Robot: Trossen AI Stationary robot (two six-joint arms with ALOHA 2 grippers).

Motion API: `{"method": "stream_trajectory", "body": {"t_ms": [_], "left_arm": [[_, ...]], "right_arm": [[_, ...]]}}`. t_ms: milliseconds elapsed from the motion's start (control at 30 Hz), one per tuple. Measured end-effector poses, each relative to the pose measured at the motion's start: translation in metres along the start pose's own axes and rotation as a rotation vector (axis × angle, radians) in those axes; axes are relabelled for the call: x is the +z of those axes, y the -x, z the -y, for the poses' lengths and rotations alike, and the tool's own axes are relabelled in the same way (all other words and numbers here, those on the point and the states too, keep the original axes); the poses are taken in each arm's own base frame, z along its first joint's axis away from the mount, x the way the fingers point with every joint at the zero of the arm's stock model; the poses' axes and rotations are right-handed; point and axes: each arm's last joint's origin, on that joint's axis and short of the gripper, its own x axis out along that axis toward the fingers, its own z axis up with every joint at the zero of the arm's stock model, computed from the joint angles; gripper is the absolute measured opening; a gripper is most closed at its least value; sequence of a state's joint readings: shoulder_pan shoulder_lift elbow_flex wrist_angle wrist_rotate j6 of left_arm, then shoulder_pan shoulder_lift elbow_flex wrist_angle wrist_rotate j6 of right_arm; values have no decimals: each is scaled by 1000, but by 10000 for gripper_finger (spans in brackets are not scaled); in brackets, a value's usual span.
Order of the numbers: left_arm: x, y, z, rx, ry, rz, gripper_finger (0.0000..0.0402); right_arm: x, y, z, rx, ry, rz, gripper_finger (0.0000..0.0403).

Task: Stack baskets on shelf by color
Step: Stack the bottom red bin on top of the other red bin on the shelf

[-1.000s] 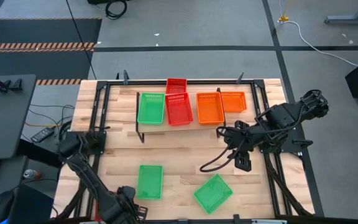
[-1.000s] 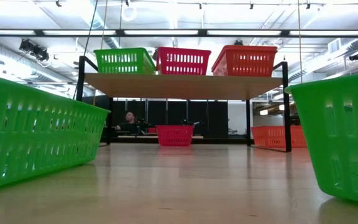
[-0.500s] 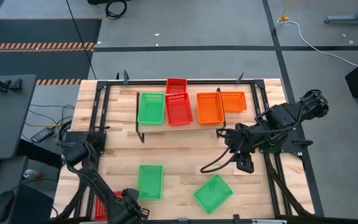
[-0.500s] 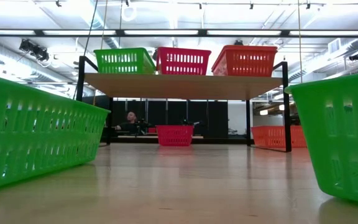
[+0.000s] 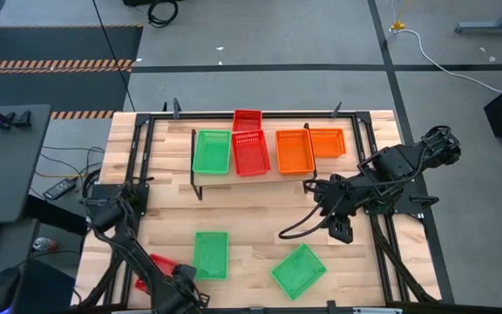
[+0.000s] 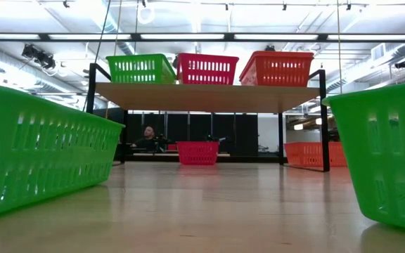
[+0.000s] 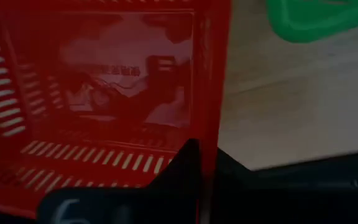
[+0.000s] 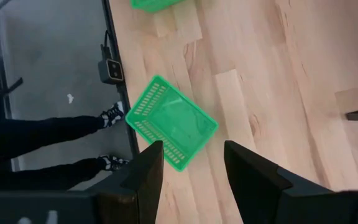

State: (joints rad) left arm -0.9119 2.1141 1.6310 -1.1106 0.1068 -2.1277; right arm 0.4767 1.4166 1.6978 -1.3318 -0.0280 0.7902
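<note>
Overhead, the left gripper (image 5: 174,277) sits at seven o'clock on the table, clamped on a red basket (image 5: 157,264) beside a green basket (image 5: 210,254). The shelf (image 5: 268,173) lies toward twelve, the right gripper (image 5: 342,228) at four. In the left wrist view, the fingers pinch the red basket (image 7: 104,99) by its rim; it looks light and stiff-walled, best gripped there. In the right wrist view, the parted fingers (image 8: 145,171) hold nothing above another green basket (image 8: 171,122).

Robot lab: taped concrete floor (image 5: 260,52)
</note>
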Motion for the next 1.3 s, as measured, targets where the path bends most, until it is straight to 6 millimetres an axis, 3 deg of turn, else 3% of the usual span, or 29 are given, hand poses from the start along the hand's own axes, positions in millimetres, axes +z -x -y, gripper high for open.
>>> {"method": "stream_trajectory", "body": {"t_ms": [367, 700, 967, 1300], "left_arm": [[9, 45, -23, -6, -4, 9, 4], [28, 101, -44, -200, -117, 99, 2], [59, 144, -43, -262, -390, 177, 2], [112, 231, -48, -322, -630, 434, 2]], "right_arm": [[-1, 0, -3, 8, 35, 13, 176], [0, 0, -2, -23, 69, 41, 176], [1, 0, -1, -52, 58, 67, 176], [1, 0, 0, -73, -10, 90, 176]]}}
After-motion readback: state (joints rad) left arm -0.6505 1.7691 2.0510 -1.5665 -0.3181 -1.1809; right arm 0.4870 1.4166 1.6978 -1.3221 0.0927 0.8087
